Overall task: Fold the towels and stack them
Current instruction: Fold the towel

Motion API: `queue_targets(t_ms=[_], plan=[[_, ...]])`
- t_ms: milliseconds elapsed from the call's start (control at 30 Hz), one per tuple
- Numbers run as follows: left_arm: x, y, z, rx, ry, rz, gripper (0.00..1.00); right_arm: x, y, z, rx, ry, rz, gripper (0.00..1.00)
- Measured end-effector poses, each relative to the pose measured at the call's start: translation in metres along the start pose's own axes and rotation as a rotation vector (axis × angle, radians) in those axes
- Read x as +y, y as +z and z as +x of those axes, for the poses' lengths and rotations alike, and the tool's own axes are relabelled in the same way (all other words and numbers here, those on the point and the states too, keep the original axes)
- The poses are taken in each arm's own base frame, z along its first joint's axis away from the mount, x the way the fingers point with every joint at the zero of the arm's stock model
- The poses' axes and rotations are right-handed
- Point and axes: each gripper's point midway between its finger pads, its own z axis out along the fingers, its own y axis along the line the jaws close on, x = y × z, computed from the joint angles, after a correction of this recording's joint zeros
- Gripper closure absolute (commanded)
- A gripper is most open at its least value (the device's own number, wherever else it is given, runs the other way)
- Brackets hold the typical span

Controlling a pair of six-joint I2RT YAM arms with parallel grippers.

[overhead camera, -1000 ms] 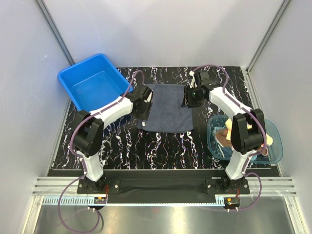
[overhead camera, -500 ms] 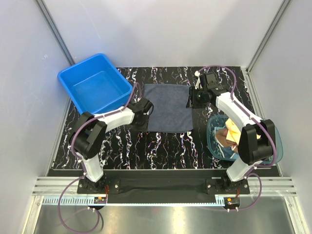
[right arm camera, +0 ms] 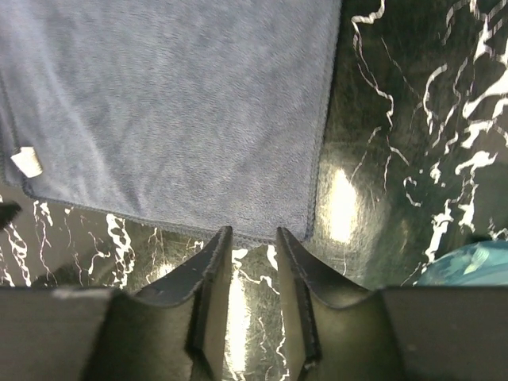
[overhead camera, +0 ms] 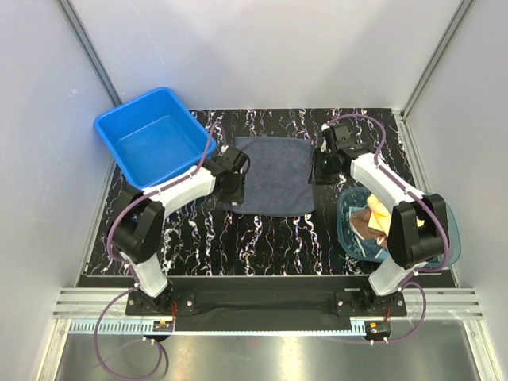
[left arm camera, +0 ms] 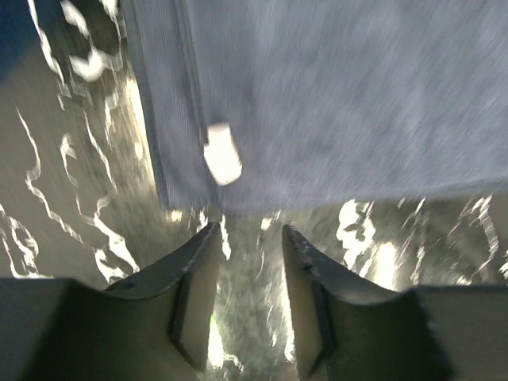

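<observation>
Only close-up: tag (left arm camera: pixel 222 155) on towel (left arm camera: pixel 341 95)

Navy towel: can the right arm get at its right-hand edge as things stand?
Probably yes. The right gripper hangs just off the navy towel edge, jaws parted and empty, nothing lying between. The left gripper is at the opposite side, and the teal bowl sits clear of that edge.

The left gripper (left arm camera: pixel 250 232) has shifted along the navy towel's (overhead camera: pixel 274 175) left edge; the right gripper (right arm camera: pixel 252 232) drew rightward.
</observation>
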Motion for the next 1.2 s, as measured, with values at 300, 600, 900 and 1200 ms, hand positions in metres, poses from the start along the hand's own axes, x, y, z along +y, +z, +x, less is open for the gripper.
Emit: queue_targets(t_ms=[300, 600, 900, 1200], plan=[[0.018, 0.041, -0.004, 0.061, -0.045, -0.046, 0.66, -0.014, 0.026, 0.019, 0.073, 0.13, 0.082, 0.65], [0.019, 0.045, -0.001, 0.072, -0.047, -0.035, 0.66, -0.037, 0.047, 0.069, 0.199, 0.219, 0.179, 0.64], [0.013, 0.047, -0.003, 0.068, -0.056, 0.005, 0.77, -0.047, 0.049, 0.087, 0.229, 0.271, 0.229, 0.64], [0.009, 0.047, -0.003, 0.071, -0.068, 0.025, 0.73, -0.049, 0.054, 0.096, 0.232, 0.313, 0.236, 0.75]])
